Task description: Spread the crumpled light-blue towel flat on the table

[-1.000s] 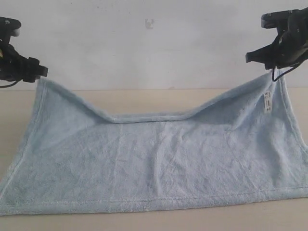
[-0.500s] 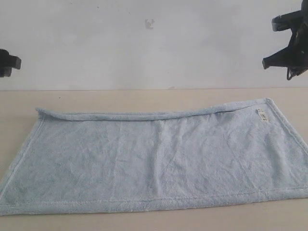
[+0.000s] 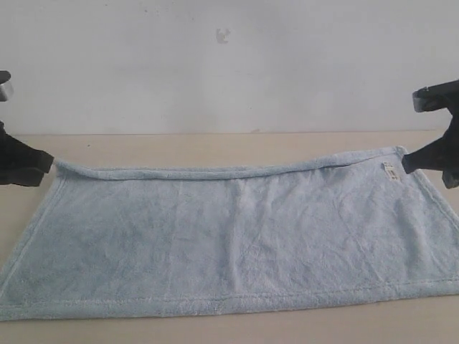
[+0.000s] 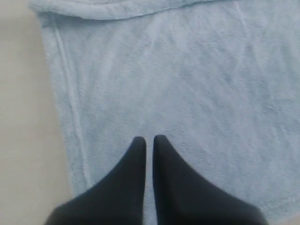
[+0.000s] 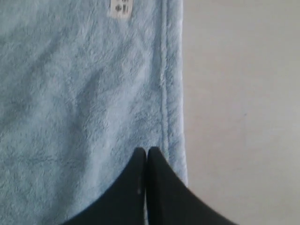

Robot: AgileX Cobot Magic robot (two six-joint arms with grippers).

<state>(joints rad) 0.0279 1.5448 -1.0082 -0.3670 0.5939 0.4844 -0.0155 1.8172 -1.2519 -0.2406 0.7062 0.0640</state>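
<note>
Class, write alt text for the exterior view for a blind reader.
A light-blue towel lies spread on a beige table, its far edge rolled over. The left gripper and right gripper, fingers shut, sit beside its far corners.

Soft, even light fills the scene, leaving the wall (image 3: 287,64) bright and a little washed out and the table (image 3: 215,147) flatly lit. On the towel (image 3: 237,236), a thin shadow runs beneath the rolled far hem. In the wrist views the left pincer (image 4: 149,140) and right pincer (image 5: 146,151) are dark, blurred shapes, and the terry pile looks soft and grainy.
</note>
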